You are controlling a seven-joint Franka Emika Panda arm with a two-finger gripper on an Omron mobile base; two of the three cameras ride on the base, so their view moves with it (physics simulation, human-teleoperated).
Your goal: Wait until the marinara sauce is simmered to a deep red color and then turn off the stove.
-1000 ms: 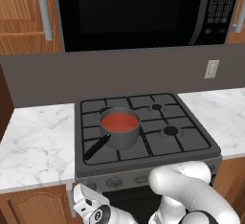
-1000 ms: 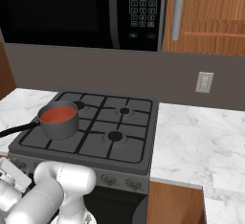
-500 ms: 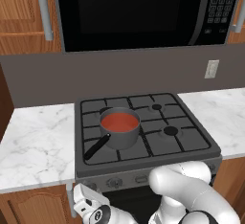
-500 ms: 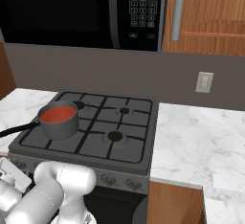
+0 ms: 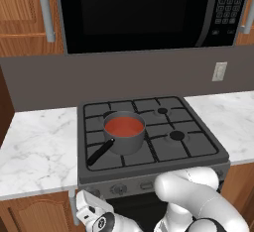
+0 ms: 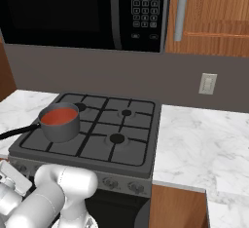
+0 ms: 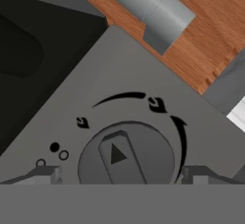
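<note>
Start at the left of the hand view: one of your fingertips (image 7: 40, 174) stands at about 8 o'clock from the knob (image 7: 127, 153), and the other sits at about 4 o'clock on the far side. The gripper (image 7: 122, 175) is spread wide and holds nothing; the knob lies between the tips, dead ahead and close, with neither tip clearly touching it. The raised ridge on the knob, with its arrow mark, runs roughly from 5 o'clock up to 11 o'clock, so it lies crosswise to the line between your tips, which suits a pinch across it. You probably only need to close in straight and shut the fingers before twisting.

In the left base view the hand is low at the front left of the stove (image 5: 188, 154), under the panel's left end. The pot (image 5: 124, 142) sits on the front left burner, handle pointing toward 7 o'clock, and the sauce (image 5: 123, 126) in it looks orange-red rather than deep red, so I judge the wait is not over.
</note>
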